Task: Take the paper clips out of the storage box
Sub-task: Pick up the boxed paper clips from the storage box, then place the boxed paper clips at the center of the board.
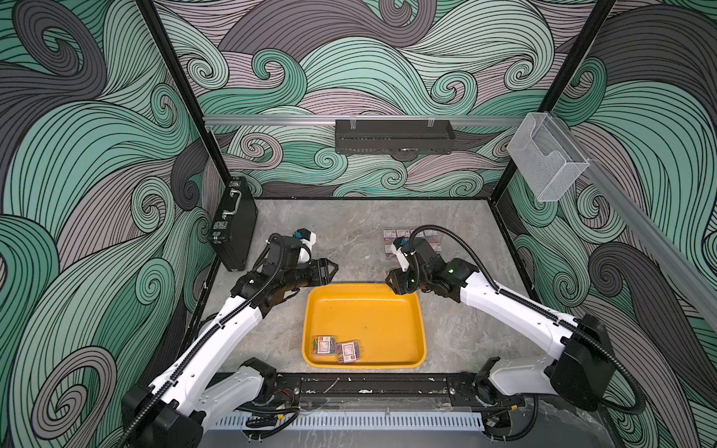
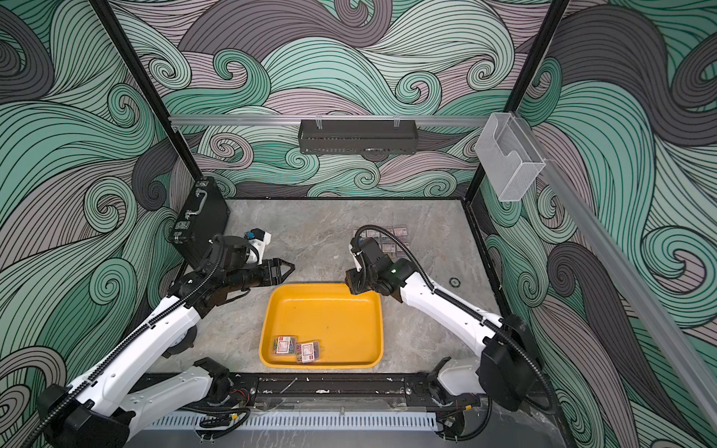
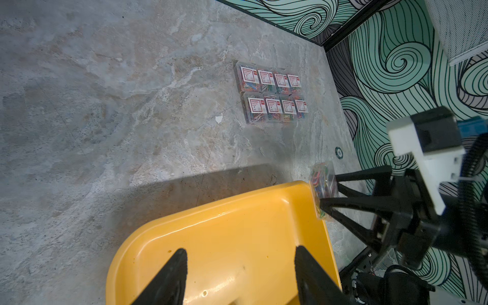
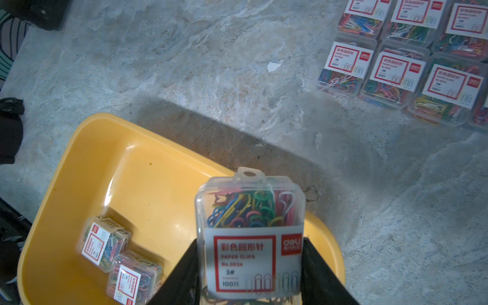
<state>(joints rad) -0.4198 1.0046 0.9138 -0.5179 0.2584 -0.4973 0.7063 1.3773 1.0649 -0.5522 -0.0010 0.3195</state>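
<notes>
The yellow storage box (image 1: 368, 318) (image 2: 326, 322) lies at the front middle of the table. Two clear boxes of paper clips (image 1: 324, 344) (image 1: 348, 351) rest in its near left corner, also in the right wrist view (image 4: 104, 243) (image 4: 134, 280). My right gripper (image 1: 392, 285) (image 4: 249, 241) hangs over the tray's far right corner, shut on another paper clip box (image 4: 250, 211) (image 3: 323, 184), label up. My left gripper (image 1: 333, 269) (image 3: 240, 249) is open over the far left corner with nothing between its fingers.
Several paper clip boxes (image 3: 272, 92) (image 4: 409, 52) lie in two rows on the table behind the tray, partly hidden by the right arm in both top views. A black briefcase (image 1: 232, 225) leans at the back left. A clear wall holder (image 1: 543, 155) hangs on the right.
</notes>
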